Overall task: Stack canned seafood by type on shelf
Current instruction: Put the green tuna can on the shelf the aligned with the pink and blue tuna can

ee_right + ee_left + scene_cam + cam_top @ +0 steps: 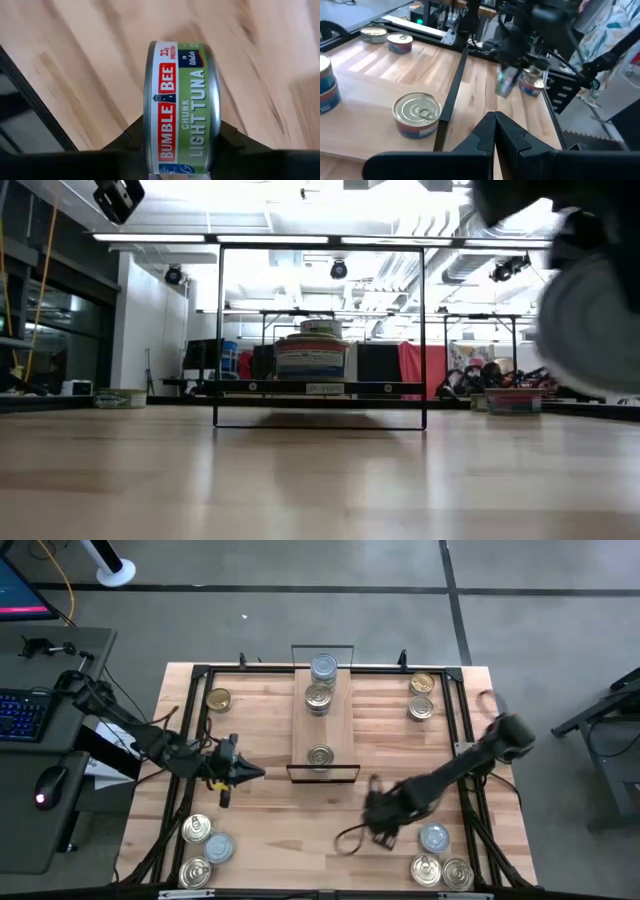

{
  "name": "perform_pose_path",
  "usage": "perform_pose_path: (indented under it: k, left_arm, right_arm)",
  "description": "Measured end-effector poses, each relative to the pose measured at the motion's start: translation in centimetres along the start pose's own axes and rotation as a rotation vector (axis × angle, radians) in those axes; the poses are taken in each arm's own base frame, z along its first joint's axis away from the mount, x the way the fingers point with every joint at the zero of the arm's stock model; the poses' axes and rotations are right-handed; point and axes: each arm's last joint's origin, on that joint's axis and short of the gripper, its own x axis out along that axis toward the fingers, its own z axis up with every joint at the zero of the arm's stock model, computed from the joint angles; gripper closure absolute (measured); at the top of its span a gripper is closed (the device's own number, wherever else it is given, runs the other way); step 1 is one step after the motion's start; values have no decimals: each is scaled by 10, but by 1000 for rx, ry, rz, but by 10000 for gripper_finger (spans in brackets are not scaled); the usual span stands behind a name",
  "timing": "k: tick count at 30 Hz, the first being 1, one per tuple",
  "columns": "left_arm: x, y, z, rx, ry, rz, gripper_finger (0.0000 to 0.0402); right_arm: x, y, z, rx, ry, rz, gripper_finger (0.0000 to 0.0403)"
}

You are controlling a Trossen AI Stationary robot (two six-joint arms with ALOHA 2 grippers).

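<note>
The shelf [300,730], a light-wood plank with black wire end frames, lies at the table's middle. It carries a blue-topped stack of tins, a silver-topped stack and a single tin. My right gripper [382,816] hangs right of the shelf's near end, shut on a green-labelled tuna tin [182,107]. The left wrist view shows this tin [505,82] blurred and clear of the table. My left gripper [258,774] is shut and empty, left of the shelf's near end. Other tins rest flat near the table's corners. My right gripper pinches the tuna tin between its two fingers [132,136], one on each flat face, so the labelled side wall [186,150] shows between them. The fingers come from above, pointing down. The tin stands on edge in the hold, lifted clear of the tabletop.
Tins lie in groups at the near right [433,837], near left [205,845] and far right, and a single tin at the far left [218,699]. A black frame [470,740] runs along the table's edges. In the low view the shelf's wire frame [320,335] stands ahead.
</note>
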Motion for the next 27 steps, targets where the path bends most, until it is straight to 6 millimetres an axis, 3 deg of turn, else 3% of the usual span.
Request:
perform_pose_path:
  k: [4, 7, 11, 16, 21, 27]
  left_arm:
    - [1, 1, 0, 2, -9, 27, 401]
    - [4, 3, 1, -12, -51, 113, 402]
    - [11, 13, 13, -131, -187, 255, 401]
    - [23, 26, 42, -280, -431, 280, 401]
    - [35, 34, 57, -288, -565, 281, 401]
    - [44, 35, 71, -242, -580, 328, 401]
  right_arm:
    - [-14, -55, -28, 198, -67, -9, 290]
    - [-25, -96, -30, 380, -241, -3, 290]
    - [-35, -138, -16, 538, -526, 83, 290]
    - [-32, -183, 19, 575, -804, 285, 290]
    - [-23, -214, 53, 587, -948, 545, 290]
    - [-12, -214, 85, 619, -909, 639, 290]
